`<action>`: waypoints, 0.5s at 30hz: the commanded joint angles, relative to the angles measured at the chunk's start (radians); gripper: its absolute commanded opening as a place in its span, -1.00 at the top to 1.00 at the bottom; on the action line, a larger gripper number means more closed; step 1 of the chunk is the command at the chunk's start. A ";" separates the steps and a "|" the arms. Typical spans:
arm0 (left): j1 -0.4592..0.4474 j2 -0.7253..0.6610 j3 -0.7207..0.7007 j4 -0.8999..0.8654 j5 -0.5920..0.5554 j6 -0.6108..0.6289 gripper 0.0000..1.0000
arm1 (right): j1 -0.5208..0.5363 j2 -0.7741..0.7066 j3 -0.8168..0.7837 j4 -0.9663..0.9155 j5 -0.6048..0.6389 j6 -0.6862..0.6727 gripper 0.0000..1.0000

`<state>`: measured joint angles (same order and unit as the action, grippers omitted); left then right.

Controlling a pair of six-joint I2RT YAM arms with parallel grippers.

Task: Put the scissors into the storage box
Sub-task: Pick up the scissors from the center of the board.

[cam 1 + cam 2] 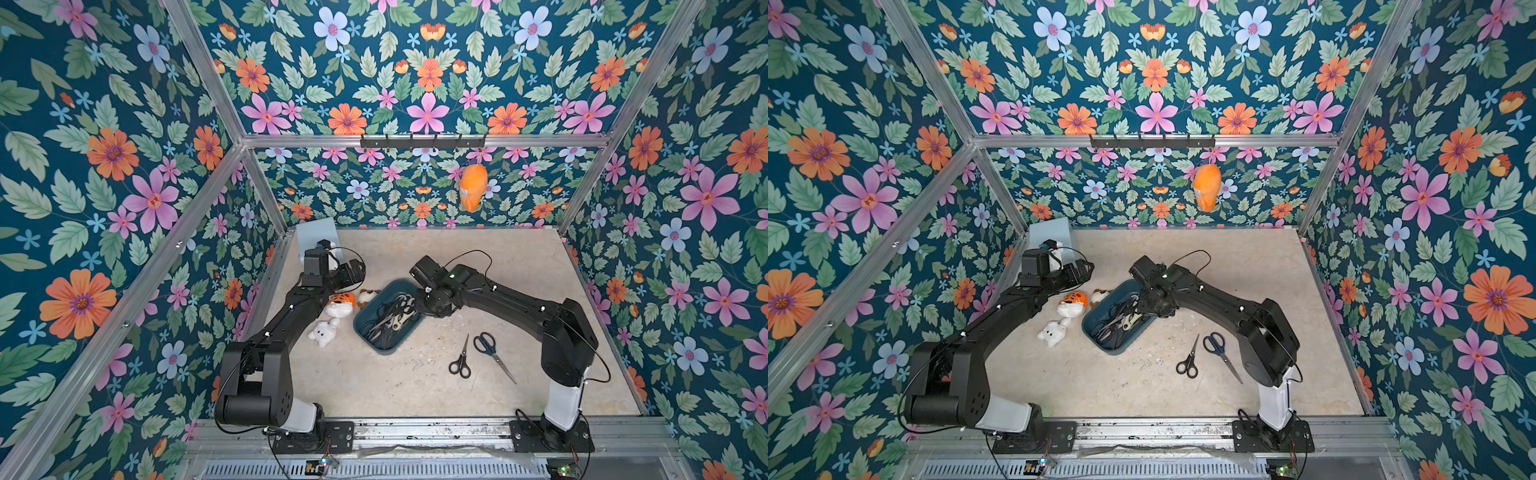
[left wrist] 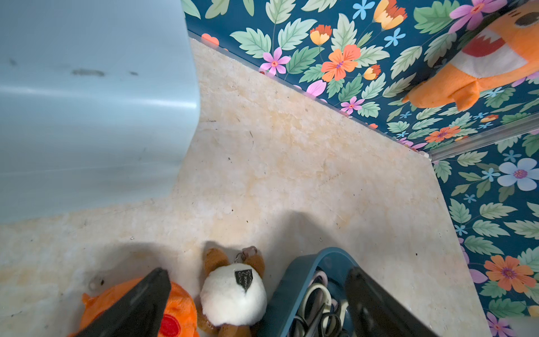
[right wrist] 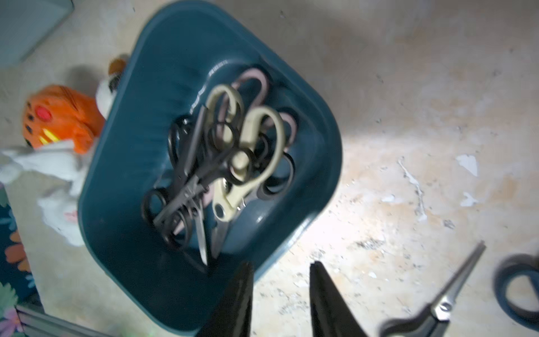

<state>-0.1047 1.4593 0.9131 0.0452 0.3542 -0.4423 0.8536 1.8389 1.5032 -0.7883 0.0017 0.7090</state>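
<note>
**Two pairs out, rest in box**

Nearest, black pair (image 1: 460, 362) and blue pair (image 1: 493, 352) lie just apart on open table (image 1: 374, 386); taking one may nudge the other. Right gripper (image 3: 280, 264), half open and empty, hangs at box (image 3: 128, 140) rim; we think the blurred heap (image 3: 233, 163) may snag. Left gripper (image 2: 258, 272) wide, empty, above toys (image 1: 340, 305) by the box's far end.

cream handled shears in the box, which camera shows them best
The right wrist view: it looks down into the storage box from close, with the cream-handled shears on top of the pile. Both top views show them small. The left wrist view catches only pale handle loops.
</note>
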 commanded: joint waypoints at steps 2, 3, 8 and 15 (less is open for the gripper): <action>0.000 -0.009 -0.007 0.030 0.021 -0.002 -0.97 | 0.000 -0.115 -0.158 -0.038 0.003 -0.088 0.30; -0.001 -0.010 -0.009 0.034 0.025 -0.003 -0.97 | 0.000 -0.154 -0.203 -0.037 -0.003 -0.096 0.30; -0.014 -0.008 -0.020 0.046 0.041 -0.015 -0.97 | 0.001 -0.294 -0.392 -0.043 -0.016 -0.105 0.30; -0.042 0.000 -0.023 0.054 0.081 -0.056 -0.96 | 0.000 -0.357 -0.540 0.006 -0.030 -0.078 0.31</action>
<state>-0.1448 1.4574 0.8906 0.0750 0.4019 -0.4690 0.8536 1.4906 0.9928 -0.8085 -0.0193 0.6170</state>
